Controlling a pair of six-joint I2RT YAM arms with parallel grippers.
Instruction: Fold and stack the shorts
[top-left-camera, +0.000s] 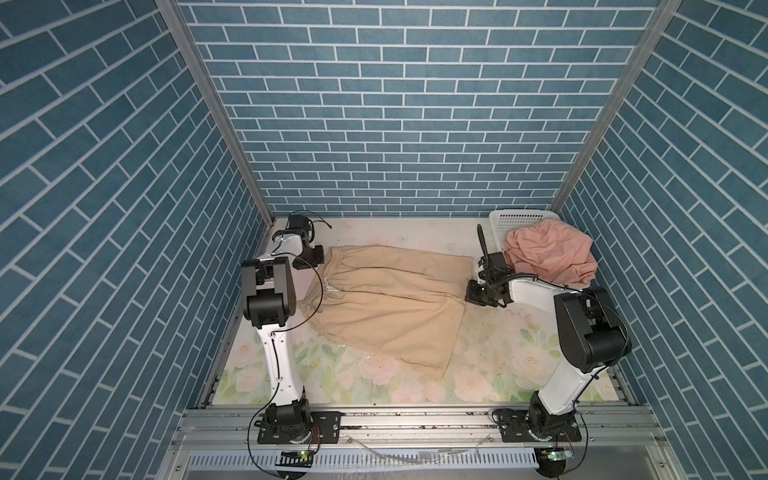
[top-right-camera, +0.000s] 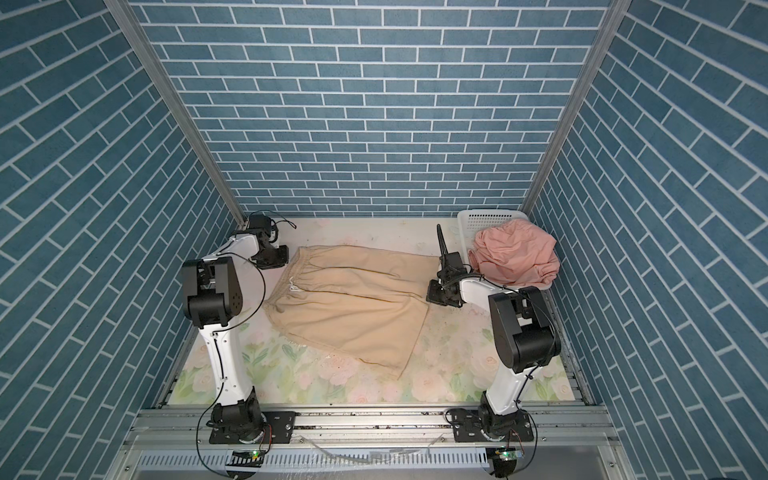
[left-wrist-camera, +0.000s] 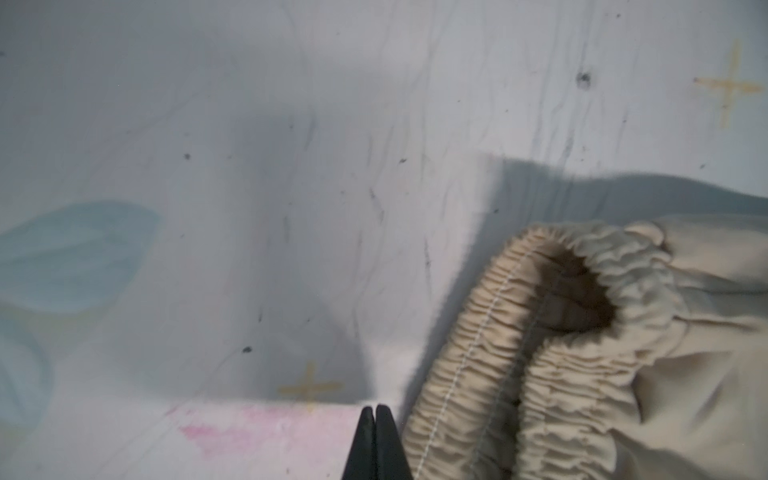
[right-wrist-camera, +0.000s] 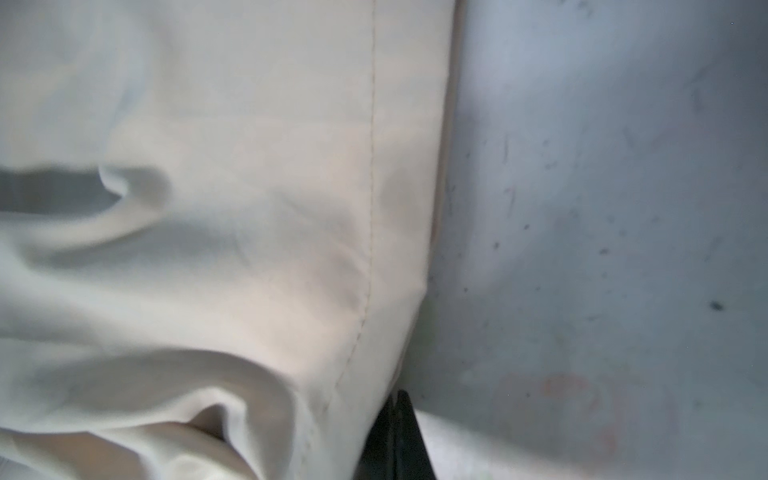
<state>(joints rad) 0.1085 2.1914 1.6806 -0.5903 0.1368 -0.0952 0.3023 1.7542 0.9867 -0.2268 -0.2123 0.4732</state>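
Shorts check-in: the beige shorts (top-left-camera: 386, 299) lay spread on the counter (top-left-camera: 415, 232) between the two hands. The left hand (left-wrist-camera: 376, 415) was pinched fully closed with nothing visible between its tips, and the gathered waistband (left-wrist-camera: 540, 332) sat right beside it. The right hand (right-wrist-camera: 400, 405) was closed too, down at the leg hem (right-wrist-camera: 395, 208). Cloth lapped over one side of it, so I couldn't tell if it'd caught any. The pink shorts (top-left-camera: 548, 257) were bunched in the white basket (top-left-camera: 519, 218) just behind that hand.

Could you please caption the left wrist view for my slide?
Shut left gripper beside the gathered waistband of the beige shorts on the table.
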